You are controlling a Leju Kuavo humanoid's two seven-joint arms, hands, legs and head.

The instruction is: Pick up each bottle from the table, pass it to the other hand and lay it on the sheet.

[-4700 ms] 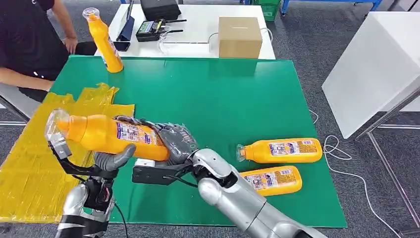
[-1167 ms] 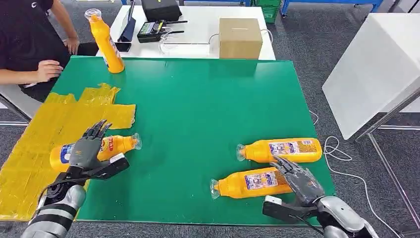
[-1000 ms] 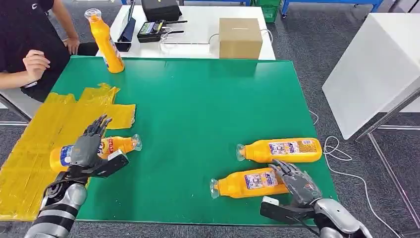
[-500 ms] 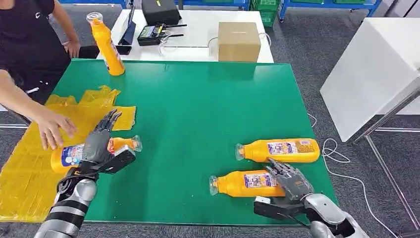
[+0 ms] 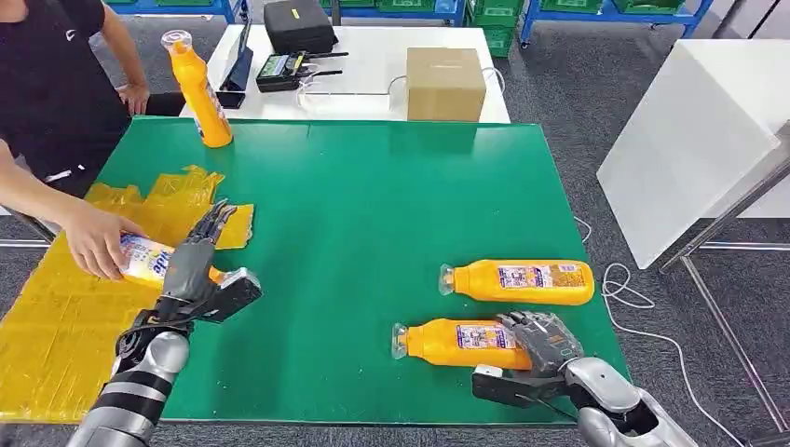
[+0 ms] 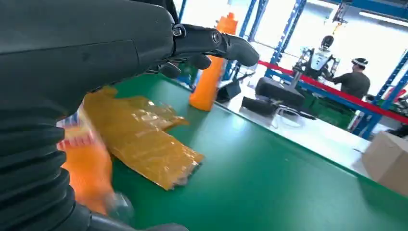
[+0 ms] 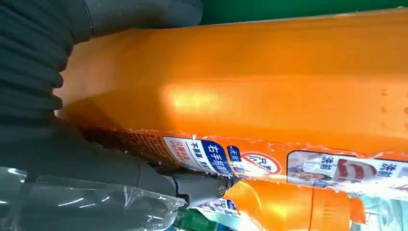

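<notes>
Right hand (image 5: 543, 341) grasps the orange plastic bottle (image 5: 461, 342) lying near the green table's (image 5: 373, 214) front edge; left hand (image 5: 193, 264), fingers spread, holds nothing beside the yellow plastic sheet (image 5: 56, 317)

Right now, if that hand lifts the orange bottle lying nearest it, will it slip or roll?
Probably manageable. The near bottle lies on its side on the green table, so a nudge may roll it. Its glossy plastic looks slippery. The right hand wraps its wide base end, so the neck end might dip.
</notes>
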